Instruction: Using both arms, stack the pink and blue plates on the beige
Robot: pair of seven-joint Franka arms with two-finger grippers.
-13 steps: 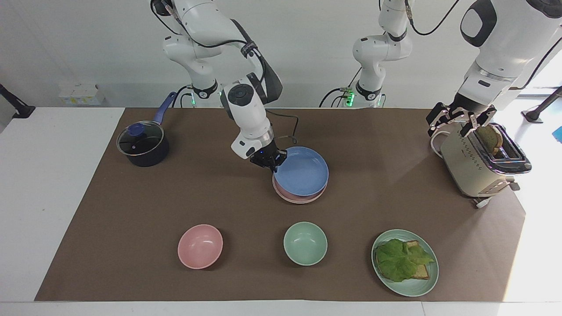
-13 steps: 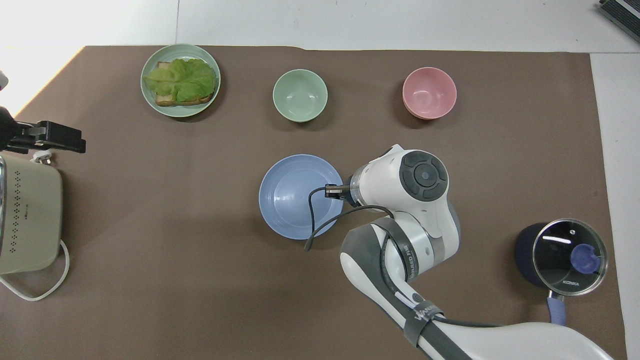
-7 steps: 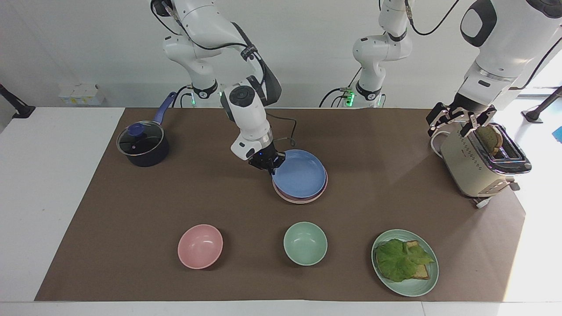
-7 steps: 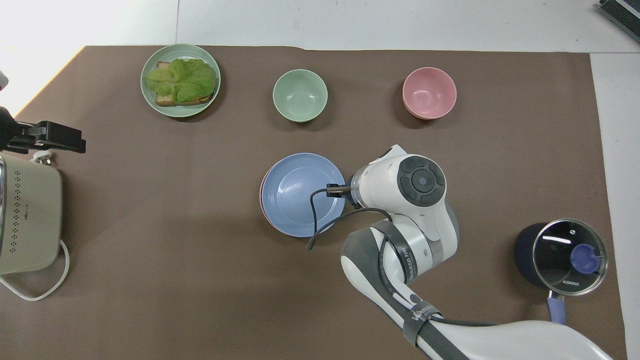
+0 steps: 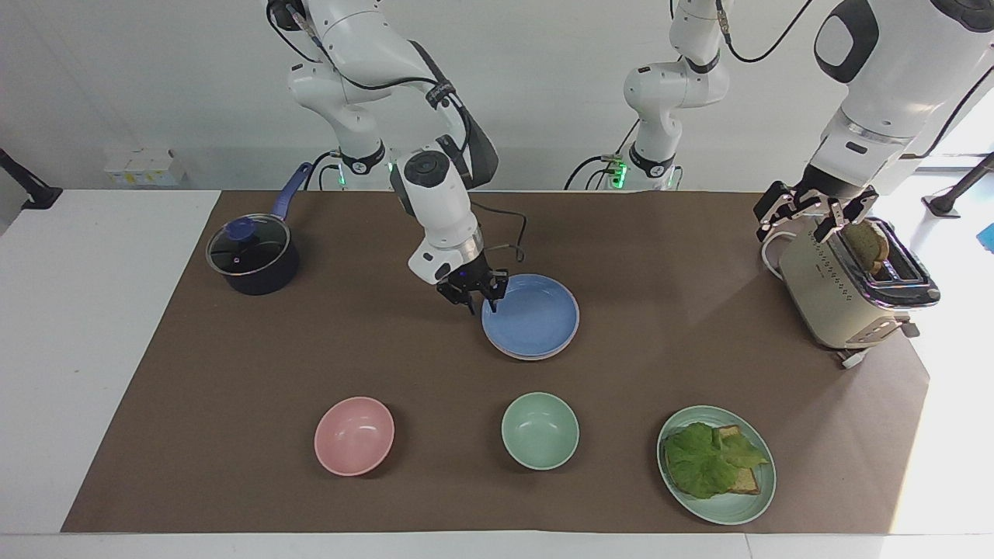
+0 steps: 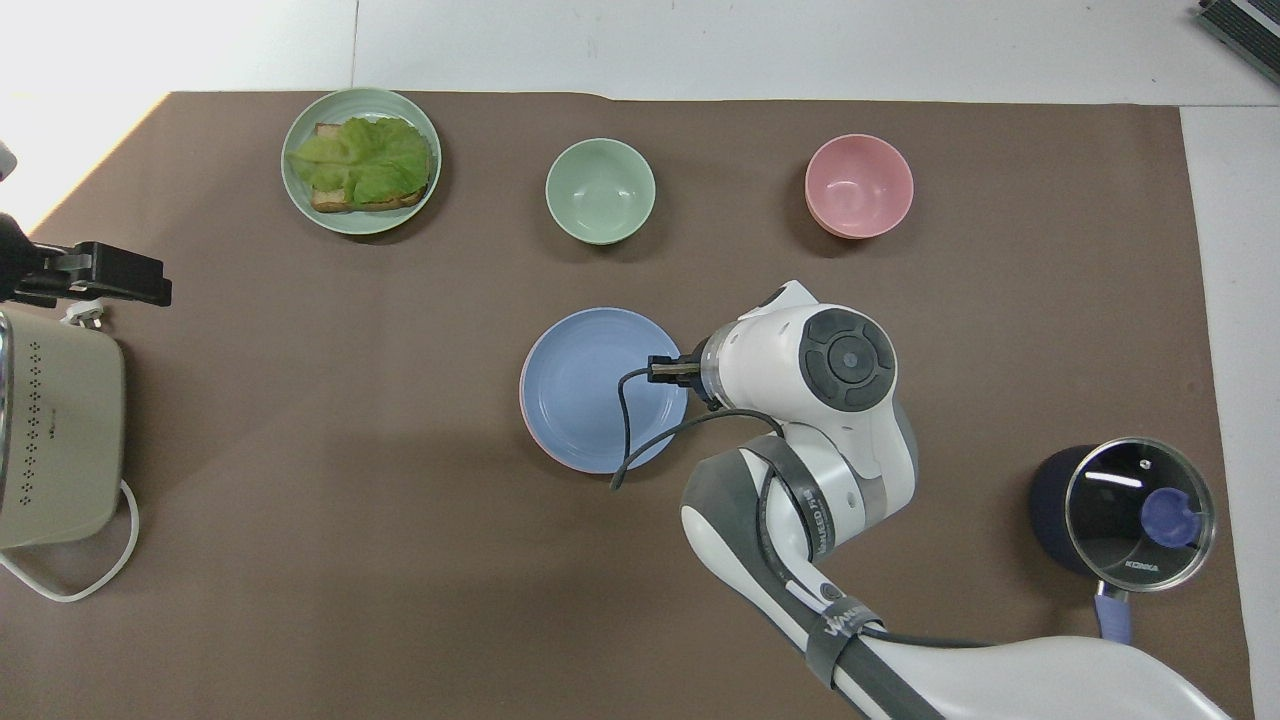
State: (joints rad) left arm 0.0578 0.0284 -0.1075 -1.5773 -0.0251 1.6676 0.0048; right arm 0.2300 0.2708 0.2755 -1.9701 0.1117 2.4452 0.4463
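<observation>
Closest to the robots, your left gripper (image 5: 815,211) hangs over the toaster (image 5: 842,291) at the left arm's end of the table, its fingers spread and holding nothing; that arm is waiting. At the right arm's end sits a dark saucepan with a glass lid (image 5: 252,256), not part of this job. Farther out, mid-table, the blue plate (image 5: 532,317) lies flat and level on top of the stack, with only a thin edge of the pink plate (image 5: 522,357) showing beneath it. You cannot pick out the beige plate from either view, so judge it to be covered at the bottom. Your right gripper (image 5: 477,299) sits low at the blue plate's rim on the side toward the right arm, its 2 fingertips apart and gripping nothing. The step in hand looks like the release of the last plate, so the stacking itself appears done. Your next move calls for lifting the right gripper straight up before swinging it away, since a sideways pull could catch the rim and slide the blue plate off centre. Farthest from the robots stand the pink bowl (image 5: 354,435), the mint-green bowl (image 5: 540,431) and the mint-green plate of lettuce and toast (image 5: 716,464), all well apart from the stack.
</observation>
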